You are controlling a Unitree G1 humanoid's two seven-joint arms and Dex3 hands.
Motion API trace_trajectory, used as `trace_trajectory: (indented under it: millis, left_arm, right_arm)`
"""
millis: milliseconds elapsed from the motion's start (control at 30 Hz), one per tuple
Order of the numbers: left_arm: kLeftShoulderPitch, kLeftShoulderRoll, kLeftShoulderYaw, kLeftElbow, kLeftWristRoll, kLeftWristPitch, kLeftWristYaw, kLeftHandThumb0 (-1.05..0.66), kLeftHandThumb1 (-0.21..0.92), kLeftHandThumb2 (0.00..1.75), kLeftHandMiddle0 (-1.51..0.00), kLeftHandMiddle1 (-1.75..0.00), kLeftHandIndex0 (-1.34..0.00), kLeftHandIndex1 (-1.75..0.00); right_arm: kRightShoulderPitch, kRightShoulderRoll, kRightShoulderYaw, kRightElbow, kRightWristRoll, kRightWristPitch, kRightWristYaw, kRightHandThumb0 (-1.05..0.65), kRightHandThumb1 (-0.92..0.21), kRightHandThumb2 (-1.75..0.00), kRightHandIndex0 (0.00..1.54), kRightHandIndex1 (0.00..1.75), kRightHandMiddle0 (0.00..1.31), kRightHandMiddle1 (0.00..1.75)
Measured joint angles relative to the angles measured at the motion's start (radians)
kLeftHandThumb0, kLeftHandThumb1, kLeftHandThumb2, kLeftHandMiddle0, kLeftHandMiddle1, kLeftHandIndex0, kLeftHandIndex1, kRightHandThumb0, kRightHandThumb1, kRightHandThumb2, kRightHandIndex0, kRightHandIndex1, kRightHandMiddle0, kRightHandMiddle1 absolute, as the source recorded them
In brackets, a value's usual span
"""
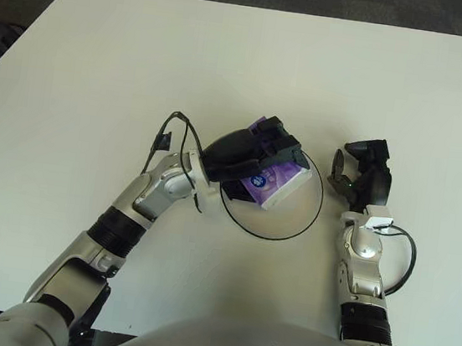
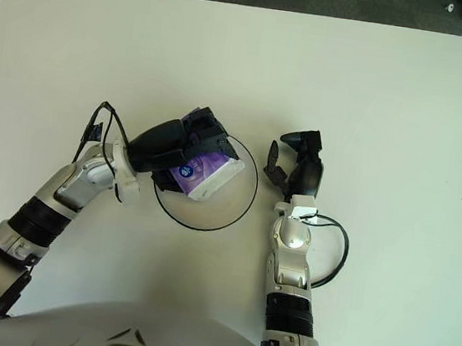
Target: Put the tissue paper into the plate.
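The purple tissue pack (image 1: pixel 278 181) with a white end lies tilted over the white, black-rimmed plate (image 1: pixel 295 217) in the middle of the table. My left hand (image 1: pixel 278 150) reaches in from the left and covers the pack's upper left part. Its dark fingers are curled on the pack, and a strip of purple shows above them. The pack's lower right end is down inside the plate's rim. My right hand (image 1: pixel 356 173) shows just right of the plate, fingers relaxed and holding nothing.
The white table (image 1: pixel 101 64) stretches wide on all sides, with dark floor beyond its far edge. A thin black cable (image 1: pixel 172 125) loops off my left wrist. Another cable (image 1: pixel 407 255) curls beside my right forearm.
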Motion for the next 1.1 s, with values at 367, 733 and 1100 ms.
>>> trace_trajectory:
  millis: [367,733,1100]
  left_arm:
    - [-0.005,0.017,0.009,0.021,0.031,-0.039,0.044,-1.04,0.92,0.73,0.0,-0.01,0.0,-0.17]
    - [-0.008,0.008,0.02,0.086,0.046,-0.12,0.145,-1.05,0.92,0.74,0.0,0.0,0.0,-0.06]
    - [-0.026,0.016,0.018,0.11,0.001,-0.144,0.124,-1.05,0.92,0.73,0.0,0.0,0.0,-0.01]
  right_arm:
    - [0.0,-0.014,-0.002,0.002,0.006,0.006,0.012,-0.41,-0.55,-1.02,0.6,1.22,0.43,1.75]
    - [-0.003,-0.01,-0.008,0.015,0.039,-0.022,0.038,-0.41,-0.55,-1.03,0.58,1.21,0.43,1.75]
    - [-0.004,-0.009,-0.009,0.031,0.042,-0.063,0.037,-0.4,-0.58,-0.98,0.58,1.2,0.4,1.75]
